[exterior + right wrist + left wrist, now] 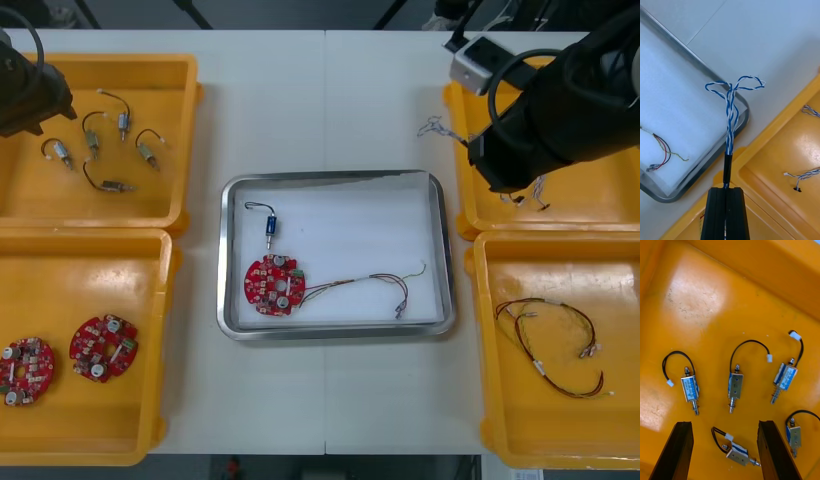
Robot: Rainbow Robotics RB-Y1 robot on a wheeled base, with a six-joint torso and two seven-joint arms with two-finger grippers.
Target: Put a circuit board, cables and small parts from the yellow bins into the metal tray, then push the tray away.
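My right gripper (pixel 725 191) is shut on a twisted blue and white cable (pixel 730 112), whose looped end hangs over the table beside the far right corner of the metal tray (pixel 744 120). From the front, that cable (pixel 437 128) juts left of the upper right yellow bin (pixel 590 205), out from the right gripper (pixel 476 150). The tray (pixel 440 250) holds a red circuit board (pixel 273 285), a small metal part (pixel 270 226) and a red and yellow cable (pixel 380 285). My left gripper (pixel 725 423) is open above small metal parts (pixel 735 384) in the upper left bin (pixel 170 70).
The lower left bin (pixel 150 420) holds two more circuit boards (pixel 103 348). Red and yellow cables (pixel 550 340) lie in the lower right bin (pixel 490 400). More blue and white cables (pixel 805 174) rest in the bin under my right gripper. Bare table surrounds the tray.
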